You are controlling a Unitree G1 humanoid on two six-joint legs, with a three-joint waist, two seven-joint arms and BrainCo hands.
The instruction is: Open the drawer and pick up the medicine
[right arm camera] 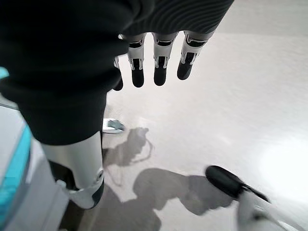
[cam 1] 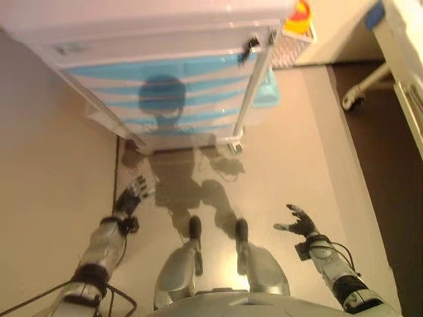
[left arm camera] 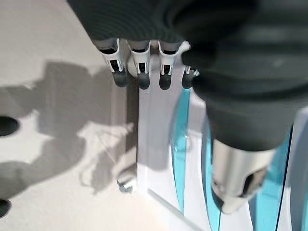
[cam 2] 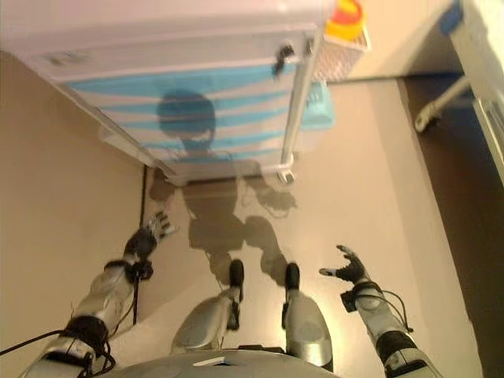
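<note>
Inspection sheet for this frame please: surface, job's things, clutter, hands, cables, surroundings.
Surface: pale beige floor, darker strip at right.
Job's things: drawer unit with blue-striped fronts, all drawers closed; medicine not seen.
Clutter: yellow and red item in a white basket beside the unit.
Hands: left hand open, raised before the unit; right hand open, off to the side; both empty.
Cables: black ones on both arms.
Surroundings: white wheeled frame at right.

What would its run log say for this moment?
white drawer cabinet with blue stripes: closed | left hand: open, empty | right hand: open, empty | medicine: unseen
</note>
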